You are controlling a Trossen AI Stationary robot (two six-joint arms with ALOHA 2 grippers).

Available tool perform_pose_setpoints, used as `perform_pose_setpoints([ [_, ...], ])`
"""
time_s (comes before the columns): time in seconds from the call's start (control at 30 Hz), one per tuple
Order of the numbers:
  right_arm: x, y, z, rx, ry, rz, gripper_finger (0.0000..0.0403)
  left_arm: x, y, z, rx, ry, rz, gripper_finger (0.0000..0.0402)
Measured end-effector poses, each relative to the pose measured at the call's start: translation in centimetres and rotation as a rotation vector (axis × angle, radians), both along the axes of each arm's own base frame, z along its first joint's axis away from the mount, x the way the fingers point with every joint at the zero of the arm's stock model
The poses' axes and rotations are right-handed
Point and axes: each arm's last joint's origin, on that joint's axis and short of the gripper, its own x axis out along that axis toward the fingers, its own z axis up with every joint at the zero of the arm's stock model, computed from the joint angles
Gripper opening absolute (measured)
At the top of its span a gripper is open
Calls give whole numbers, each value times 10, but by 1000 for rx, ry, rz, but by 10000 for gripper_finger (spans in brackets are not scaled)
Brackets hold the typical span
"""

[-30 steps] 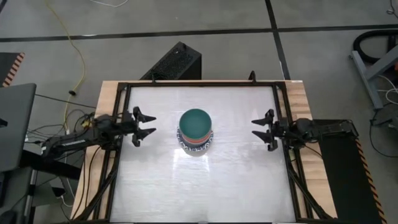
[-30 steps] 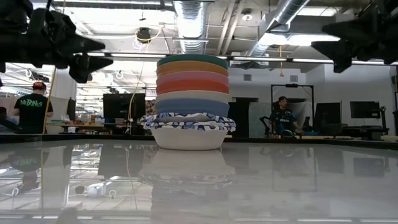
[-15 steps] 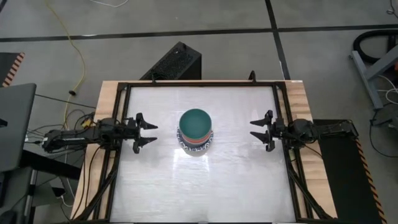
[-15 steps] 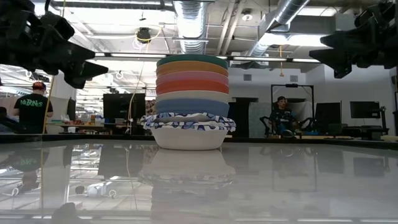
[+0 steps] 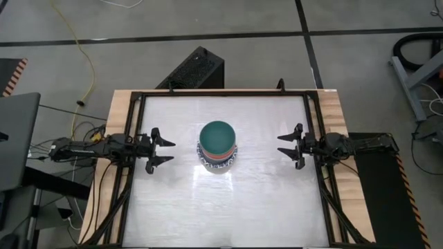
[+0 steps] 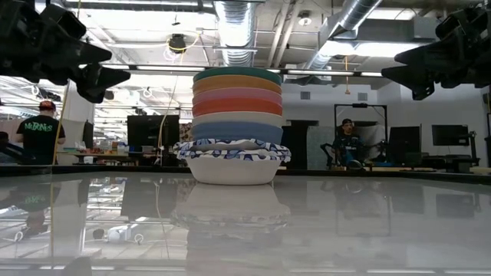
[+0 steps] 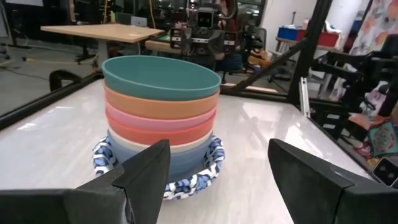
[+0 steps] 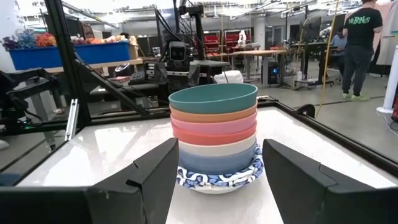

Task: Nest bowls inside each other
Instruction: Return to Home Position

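The bowls (image 5: 218, 146) stand nested in one stack at the table's middle, the bottom bowl resting on the tabletop. From the top I see dark green, orange, pink, red, cream and dark blue bowls (image 6: 236, 107), seated in white bowls with blue-patterned rims (image 6: 234, 157). My left gripper (image 5: 160, 151) hovers open at the table's left edge, pointing level at the stack. My right gripper (image 5: 288, 146) hovers open at the right edge, also facing the stack. In the right wrist view the stack (image 7: 160, 118) (image 8: 214, 135) stands between and beyond that gripper's fingers; in the left wrist view it stands left of the gap, partly behind the left finger.
A black frame (image 5: 221, 94) runs round the white tabletop. A black box (image 5: 192, 69) lies on the floor beyond the far edge. People (image 6: 349, 142) sit and stand in the room behind the table.
My left gripper has swung toward the table's near edge and now points straight at the stack; its fingers stay open. My right gripper's fingers have tipped down slightly to level. The stack of bowls has not moved.
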Motion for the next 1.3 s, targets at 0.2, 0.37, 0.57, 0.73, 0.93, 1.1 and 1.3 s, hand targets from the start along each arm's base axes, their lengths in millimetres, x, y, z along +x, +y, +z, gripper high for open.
perform_pose_setpoints([
  [0.2,0,0,0,-1,5,0,254,0,0,-3,-82,33,-5,261],
  [0.37,0,0,-1,-1,7,0,254,0,0,-7,-73,67,-6,261],
  [0.57,0,0,-1,-1,9,0,254,0,0,-6,-84,66,-7,261],
  [0.73,0,0,-1,-1,10,0,254,0,0,-7,-81,66,-7,261],
  [0.93,0,0,-1,-1,11,0,254,0,0,-7,-82,66,-8,261],
  [1.1,0,0,-1,-1,11,0,254,0,0,-7,-84,66,-8,261],
  [1.3,0,0,-1,-1,11,0,254,0,0,-7,-84,66,-8,261],
])
